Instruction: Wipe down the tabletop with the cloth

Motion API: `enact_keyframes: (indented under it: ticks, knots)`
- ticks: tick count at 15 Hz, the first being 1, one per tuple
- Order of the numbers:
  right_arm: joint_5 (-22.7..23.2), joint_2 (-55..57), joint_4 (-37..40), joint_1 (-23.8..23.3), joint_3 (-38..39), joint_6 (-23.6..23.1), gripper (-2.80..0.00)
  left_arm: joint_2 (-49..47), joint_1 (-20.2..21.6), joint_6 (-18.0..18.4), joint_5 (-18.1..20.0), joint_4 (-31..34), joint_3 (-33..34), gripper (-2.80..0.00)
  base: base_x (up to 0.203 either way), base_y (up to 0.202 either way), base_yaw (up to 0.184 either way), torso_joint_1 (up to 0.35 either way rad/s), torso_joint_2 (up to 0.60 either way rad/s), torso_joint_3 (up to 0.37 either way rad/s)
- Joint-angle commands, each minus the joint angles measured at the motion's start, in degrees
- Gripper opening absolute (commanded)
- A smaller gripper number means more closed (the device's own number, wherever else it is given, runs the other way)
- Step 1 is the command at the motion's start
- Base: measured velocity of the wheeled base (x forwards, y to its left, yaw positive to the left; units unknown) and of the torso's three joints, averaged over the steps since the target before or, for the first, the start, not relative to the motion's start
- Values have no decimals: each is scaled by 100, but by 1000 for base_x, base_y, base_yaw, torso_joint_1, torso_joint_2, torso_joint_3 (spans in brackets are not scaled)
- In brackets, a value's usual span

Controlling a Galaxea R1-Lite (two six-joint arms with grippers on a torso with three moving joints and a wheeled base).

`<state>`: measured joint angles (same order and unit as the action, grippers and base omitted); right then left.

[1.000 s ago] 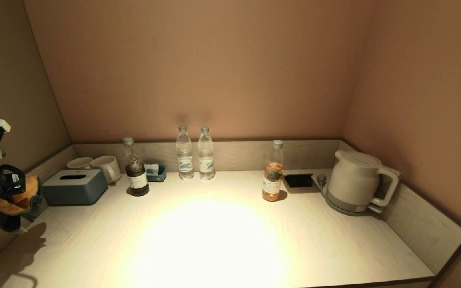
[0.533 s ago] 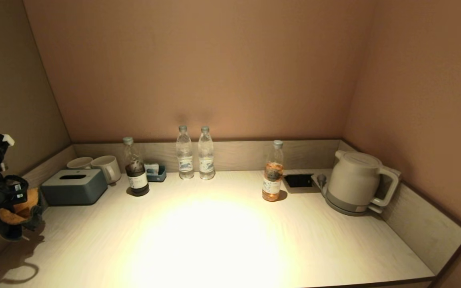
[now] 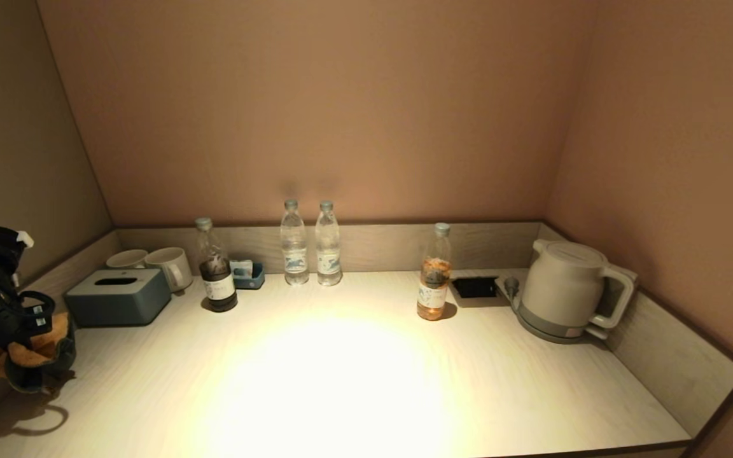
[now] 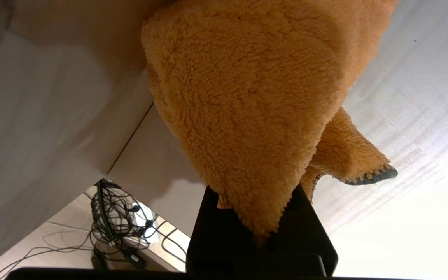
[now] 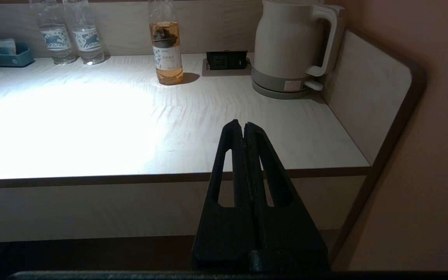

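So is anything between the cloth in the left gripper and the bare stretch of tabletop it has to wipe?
Nothing visible. The left gripper holds the cloth just above the tabletop at its near left corner, with only bare surface beneath and toward the middle. The tissue box stands further back by the left rim.

L end effector (image 3: 35, 356) clamped, R (image 5: 244, 126) closed

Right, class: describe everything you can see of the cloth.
The cloth is a fuzzy orange-yellow rag with a dark stitched edge. It is bunched and folded, one corner drooping. The left tool is shut on it, holding it at the tabletop's near-left corner, beside the rim. Whether it touches the surface is unclear.
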<state>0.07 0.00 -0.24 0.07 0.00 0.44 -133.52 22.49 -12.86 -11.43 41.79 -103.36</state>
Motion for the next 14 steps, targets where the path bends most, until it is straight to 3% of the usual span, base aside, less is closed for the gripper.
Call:
enact_keyframes:
  ticks: [1,4,5,14]
  knots:
    - [7,0,-2,1,0,0,-280,-148,1,20,0,27,-35,-280,0,0,0,0,0,0]
    - [1,0,-2,1,0,0,-280,-218,27,20,27,62,-135,-280,0,0,0,0,0,0]
    - [1,0,-2,1,0,0,-280,-236,27,20,44,66,-166,0,0,0,0,0,0,0]
    - [1,0,-2,1,0,0,-280,343,15,-24,92,148,-53,0,0,0,0,0,0,0]
